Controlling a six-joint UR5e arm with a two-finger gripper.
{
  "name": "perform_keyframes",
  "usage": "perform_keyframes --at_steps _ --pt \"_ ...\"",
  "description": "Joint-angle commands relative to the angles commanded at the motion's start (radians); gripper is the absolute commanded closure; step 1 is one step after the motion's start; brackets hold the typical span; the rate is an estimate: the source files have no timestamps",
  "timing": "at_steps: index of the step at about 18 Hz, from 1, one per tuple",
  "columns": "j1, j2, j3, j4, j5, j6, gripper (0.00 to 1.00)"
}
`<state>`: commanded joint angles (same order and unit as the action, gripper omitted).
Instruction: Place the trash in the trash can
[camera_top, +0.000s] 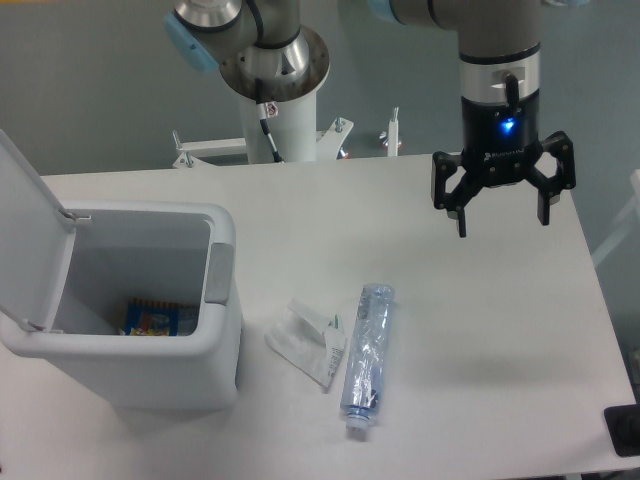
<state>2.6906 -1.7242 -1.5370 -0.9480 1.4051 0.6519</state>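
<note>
A crumpled white wrapper (306, 340) lies flat on the white table, just right of the trash can. Touching its right side lies a crushed clear bluish bottle (366, 356), its white cap pointing toward the table's front edge. The trash can (150, 375) is a boxy light grey bin at the left with its lid (25, 225) flipped up. My gripper (502, 227) hangs open above the table's right rear part, well up and to the right of the bottle, with nothing between its fingers.
A colourful blue and yellow packet (152, 320) lies at the bottom of the bin. The arm's white base column (280, 120) stands at the table's back edge. A black object (624, 432) sits at the front right corner.
</note>
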Motion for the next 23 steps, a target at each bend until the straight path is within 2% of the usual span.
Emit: perform_keyframes --at_steps 8,12,15,18,23 --pt "-0.006 -0.003 -0.009 0.024 -0.002 0.005 0.00" --pt "-0.017 -0.032 -0.017 0.044 0.000 0.000 0.00" --pt "-0.040 -0.032 -0.058 0.049 0.000 0.000 0.00" --pt "-0.072 -0.031 -0.113 0.086 0.003 -0.002 0.00" --pt "-0.132 -0.034 -0.207 0.086 0.002 0.000 0.00"
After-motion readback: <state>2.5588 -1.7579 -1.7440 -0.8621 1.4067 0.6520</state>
